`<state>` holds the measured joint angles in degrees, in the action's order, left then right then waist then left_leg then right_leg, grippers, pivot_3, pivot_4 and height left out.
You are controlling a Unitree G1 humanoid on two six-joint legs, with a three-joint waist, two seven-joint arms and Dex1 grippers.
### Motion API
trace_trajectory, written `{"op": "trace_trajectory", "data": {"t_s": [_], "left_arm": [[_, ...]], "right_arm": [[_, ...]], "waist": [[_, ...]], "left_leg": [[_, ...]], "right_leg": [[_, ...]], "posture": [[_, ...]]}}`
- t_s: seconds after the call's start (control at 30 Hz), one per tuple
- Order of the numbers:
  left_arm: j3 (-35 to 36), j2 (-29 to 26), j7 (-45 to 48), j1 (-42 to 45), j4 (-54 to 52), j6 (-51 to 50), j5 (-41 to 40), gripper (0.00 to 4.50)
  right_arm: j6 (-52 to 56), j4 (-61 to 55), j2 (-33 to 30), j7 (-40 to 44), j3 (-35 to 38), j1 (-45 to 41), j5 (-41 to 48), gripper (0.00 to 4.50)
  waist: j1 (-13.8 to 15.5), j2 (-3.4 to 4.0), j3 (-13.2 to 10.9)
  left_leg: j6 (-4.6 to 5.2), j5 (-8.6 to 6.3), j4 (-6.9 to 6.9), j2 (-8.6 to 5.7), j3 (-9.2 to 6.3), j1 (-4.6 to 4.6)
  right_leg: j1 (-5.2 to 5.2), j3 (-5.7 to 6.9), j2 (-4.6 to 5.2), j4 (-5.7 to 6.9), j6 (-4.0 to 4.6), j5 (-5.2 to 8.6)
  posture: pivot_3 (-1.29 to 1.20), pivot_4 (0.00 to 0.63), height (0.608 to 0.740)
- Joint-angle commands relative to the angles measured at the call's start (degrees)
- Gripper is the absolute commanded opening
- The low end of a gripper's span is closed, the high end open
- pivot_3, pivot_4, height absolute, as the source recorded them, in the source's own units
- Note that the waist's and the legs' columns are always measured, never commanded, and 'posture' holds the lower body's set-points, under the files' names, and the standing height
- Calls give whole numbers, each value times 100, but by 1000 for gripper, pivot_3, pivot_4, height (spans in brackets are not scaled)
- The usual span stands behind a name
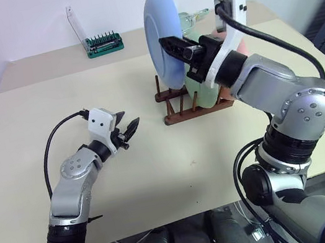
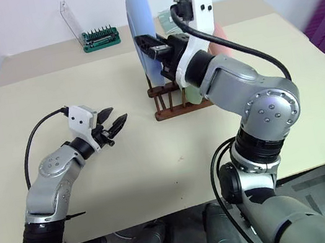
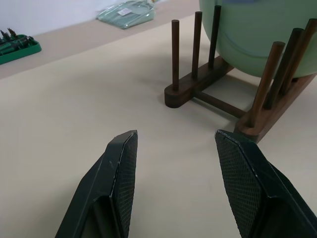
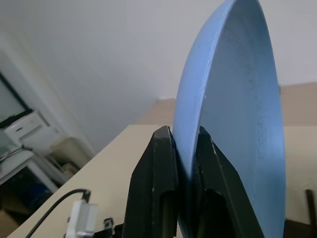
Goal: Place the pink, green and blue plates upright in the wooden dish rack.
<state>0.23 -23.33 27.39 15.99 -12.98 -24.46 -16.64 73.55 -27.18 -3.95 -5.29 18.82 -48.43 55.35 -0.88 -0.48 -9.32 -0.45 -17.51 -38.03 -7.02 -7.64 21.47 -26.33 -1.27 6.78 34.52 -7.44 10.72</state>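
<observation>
Now blue plate (image 1: 164, 39) pinched upright in right end effector (image 1: 175, 45), above wooden dish rack (image 1: 174, 97)

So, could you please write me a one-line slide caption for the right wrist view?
Right gripper shut on the rim of the round blue plate, held upright on edge above the beige table.

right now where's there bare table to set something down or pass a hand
Widest bare stretch: the table in front of the wooden dish rack, right of the open left gripper. Also bare between rack and green bit holder. Crowded at the rack: green plate slotted, right gripper holding the blue plate above.
</observation>
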Motion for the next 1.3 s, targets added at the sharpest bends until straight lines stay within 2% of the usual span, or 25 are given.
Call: {"op": "trace_trajectory", "data": {"t_s": [0.03, 0.27, 0.4, 0.47, 0.5, 0.6, 0.63, 0.7, 0.83, 0.9, 0.97, 1.03, 1.1, 1.3], "left_arm": [[-3, 0, 6, 33, -241, 17, 24, 2516], [3, 16, -17, 20, -269, 4, 56, 2516], [14, 21, -30, -5, -313, -9, 63, 2592], [21, 26, -38, -14, -333, -22, 58, 2592], [17, 32, -43, -19, -345, -28, 59, 2592], [0, 57, -53, -20, -364, -47, 58, 2592], [9, 63, -56, -11, -345, -40, 59, 2592], [32, 80, -86, 1, -296, -23, 82, 2592], [162, -18, -71, 7, -77, 102, 195, 2592], [207, -181, 55, -17, 86, 200, 262, 2592], [173, -318, 174, -57, 206, 280, 330, 2592], [122, -433, 254, -95, 319, 374, 413, 2592], [72, -523, 352, -160, 406, 433, 492, 2592], [1, -607, 584, -392, 196, 307, 451, 2592]], "right_arm": [[-99, -27, -22, -21, -83, 220, 111, 0], [-499, 386, -163, 152, -367, 541, -268, 0], [-901, 356, -523, 495, -684, 500, -611, 1515], [-1155, 263, -818, 727, -969, 477, -898, 2592], [-1451, 86, -1192, 1007, -1334, 455, -1269, 3069], [-2459, -365, -2387, 1858, -2321, 410, -2427, 3069], [-2756, -416, -2608, 2025, -2400, 446, -2648, 3069], [-3153, -535, -2846, 2351, -2094, 619, -2637, 3069], [-3162, -775, -3403, 3289, -617, 1538, -1672, 3069], [-3015, -866, -3883, 3975, 315, 2524, -1259, 3069], [-3054, -807, -4249, 4533, 1123, 3582, -1207, 3069], [-3084, -618, -4331, 4824, 1680, 4391, -1129, 3069], [-3375, -480, -4377, 5002, 1772, 4986, -1480, 3069], [-4065, 260, -4212, 4840, 1173, 5114, -2265, 3069]], "waist": [[2, 0, 0], [-4, 0, 0], [7, 0, 0], [12, 0, 0], [12, 0, 0], [20, 1, -2], [18, 0, -2], [17, -1, -2], [76, -6, 0], [186, -7, 0], [251, -6, 0], [287, 1, -1], [280, 1, -1], [282, 2, -3]], "left_leg": [[0, 0, 0, 0, 0, 0], [0, 0, 0, 0, 2, 0], [1, 0, 0, 0, 2, 0], [1, 0, -2, -1, 2, 0], [1, 0, -2, -1, 2, 0], [4, -2, -4, -2, 5, 3], [5, -3, -4, -2, 7, 3], [5, -3, -4, 0, 7, 2], [7, -4, -4, 1, 3, 1], [18, -10, -10, 0, 1, -2], [27, -16, -9, 0, -9, -8], [37, -22, -10, -2, 7, -13], [62, -36, -12, 0, 19, -29], [66, -40, -5, 11, 22, -104]], "right_leg": [[0, 0, 0, 0, 0, 0], [-2, 0, 0, 0, 0, 0], [0, 0, 0, -1, 0, 0], [2, 0, 0, -4, 0, 0], [2, 0, 0, -4, 0, 0], [1, 2, 1, -8, -1, 0], [0, 2, 1, -9, -2, 0], [4, 3, 0, -13, -2, 0], [19, 6, 0, -24, -3, -1], [31, 10, 1, -34, -3, -1], [54, 21, 1, -50, -3, 0], [55, 13, 5, -50, -3, -1], [64, 5, 4, -47, -6, -2], [133, 6, -1, -48, -10, 1]], "posture": [[0, 150, 735], [0, 150, 735], [0, 150, 735], [0, 150, 735], [0, 150, 735], [0, 150, 735], [0, 150, 735], [0, 150, 735], [0, 150, 735], [0, 150, 735], [0, 150, 735], [0, 150, 735], [0, 150, 735], [0, 150, 735]]}}
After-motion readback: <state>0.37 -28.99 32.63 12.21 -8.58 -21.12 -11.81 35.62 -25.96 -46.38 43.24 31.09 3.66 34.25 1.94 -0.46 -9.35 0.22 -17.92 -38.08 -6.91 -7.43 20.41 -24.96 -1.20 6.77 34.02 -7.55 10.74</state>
